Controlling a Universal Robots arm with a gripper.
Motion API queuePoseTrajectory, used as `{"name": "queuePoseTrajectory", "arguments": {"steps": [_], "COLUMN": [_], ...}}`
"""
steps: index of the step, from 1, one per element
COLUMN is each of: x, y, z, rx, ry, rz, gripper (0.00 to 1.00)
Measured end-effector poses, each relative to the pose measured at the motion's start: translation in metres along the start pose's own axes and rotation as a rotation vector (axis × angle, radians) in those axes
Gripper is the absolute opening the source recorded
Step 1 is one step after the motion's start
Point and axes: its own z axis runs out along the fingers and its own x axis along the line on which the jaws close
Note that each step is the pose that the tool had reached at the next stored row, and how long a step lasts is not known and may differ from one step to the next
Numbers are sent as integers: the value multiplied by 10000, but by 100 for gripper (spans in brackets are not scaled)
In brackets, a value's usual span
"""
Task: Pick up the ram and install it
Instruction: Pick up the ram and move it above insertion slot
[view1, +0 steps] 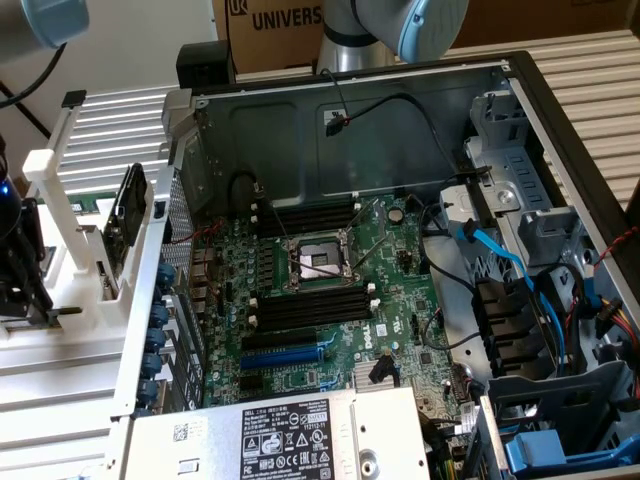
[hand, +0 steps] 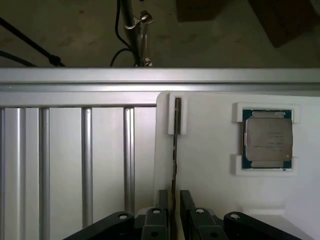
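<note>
We judge the task to be at its very start: nothing has been lifted and nothing has been installed. The ram (hand: 175, 150) stands on edge in the white holder (hand: 215, 195), its far end tucked into the holder's small white bracket, so in the wrist view we see it as a thin dark line. The claw (hand: 173, 199) is spread and sits low over the holder at the stick's near end, with one finger on each side of the ram. A narrow gap seems to remain on both sides, so we read it as straddling the stick and not gripping it. A processor (hand: 267, 140) lies in its own recess on the same holder, well apart from the ram and untouched. The holder rests on the ribbed metal counter (hand: 65, 165).

Beside the holder, the open computer case (view1: 560, 130) shows the motherboard (view1: 330, 290) with its black memory slots (view1: 310, 305). As far as we can tell, no green stick stands in any of them. The grasp, the lift, the carry to the case and the seating in a slot are all left to do.
</note>
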Motion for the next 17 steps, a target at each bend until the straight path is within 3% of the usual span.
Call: {"name": "queuePoseTrajectory", "arguments": {"steps": [15,17], "x": [-5,-4], "y": [0,0], "z": [36,36], "rx": [3,2], "ry": [-3,-2], "rz": [45,45], "gripper": [24,16]}}
